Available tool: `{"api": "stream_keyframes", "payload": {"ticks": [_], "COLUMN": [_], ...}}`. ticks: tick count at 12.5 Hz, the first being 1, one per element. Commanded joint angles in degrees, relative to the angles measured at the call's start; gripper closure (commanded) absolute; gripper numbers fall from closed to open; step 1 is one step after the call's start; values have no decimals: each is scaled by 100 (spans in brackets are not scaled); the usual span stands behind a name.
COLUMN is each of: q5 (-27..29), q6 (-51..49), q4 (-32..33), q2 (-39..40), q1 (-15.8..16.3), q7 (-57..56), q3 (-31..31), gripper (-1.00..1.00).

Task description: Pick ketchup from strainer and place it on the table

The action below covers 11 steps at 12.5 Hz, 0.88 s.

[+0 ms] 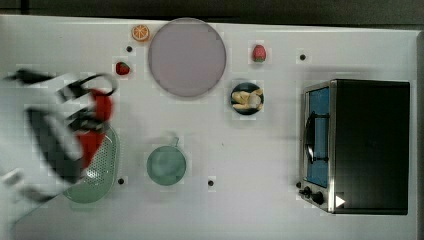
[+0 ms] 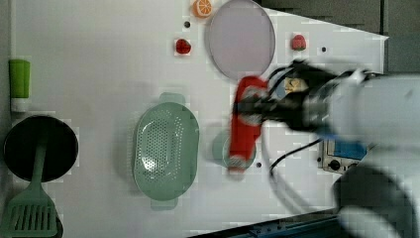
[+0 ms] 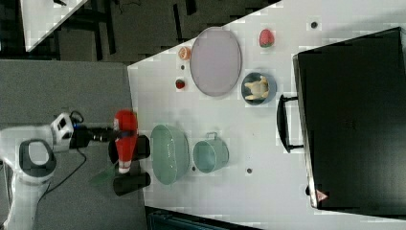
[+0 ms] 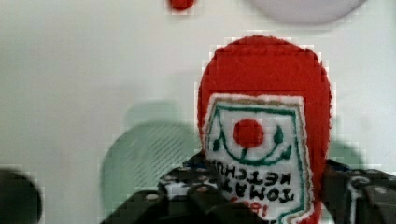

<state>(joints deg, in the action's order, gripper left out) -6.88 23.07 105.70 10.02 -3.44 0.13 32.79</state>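
Gripping the ketchup (image 2: 246,126) across its red body, the gripper (image 2: 257,106) stood partly closed, its fingers (image 4: 357,186) pressed to either side of the bottle at the white-and-red label. In the left view the bottle hung lifted above the table (image 2: 99,74), cap end pointing toward the left view's bottom, in front of the round green cup (image 2: 219,148), while the strainer (image 2: 166,148) sat empty beside it, its perforated bottom bare. The top view placed the strainer (image 1: 100,165) near the table's (image 1: 250,210) left edge, with the arm and the ketchup (image 1: 97,125) overlapping its upper end. In the right view the ketchup (image 3: 125,139) was held clear of the strainer (image 3: 170,153), toward the right view's left. Farther along the tabletop lay the grey-lilac plate (image 1: 187,57), 2 strawberries (image 1: 122,68), an orange slice (image 1: 140,32) by the far edge, a dark bowl (image 1: 247,98) and the toaster oven (image 1: 367,145) at the right edge.
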Motion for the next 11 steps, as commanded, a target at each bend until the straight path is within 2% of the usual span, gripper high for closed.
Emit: {"api": "stream_keyframes", "payload": {"ticks": [1, 4, 7, 11], "q5": [-6, -6, -5, -5], "q6": [-89, -15, -11, 728], "q4": [-175, -175, -73, 619], "q2": [94, 95, 95, 95], "q1": [-734, -871, -926, -938], "q7": [-1358, -2374, -2591, -2609], "q3": [-801, -1514, -2102, -2494], "gripper": [-19, -19, -19, -19]}}
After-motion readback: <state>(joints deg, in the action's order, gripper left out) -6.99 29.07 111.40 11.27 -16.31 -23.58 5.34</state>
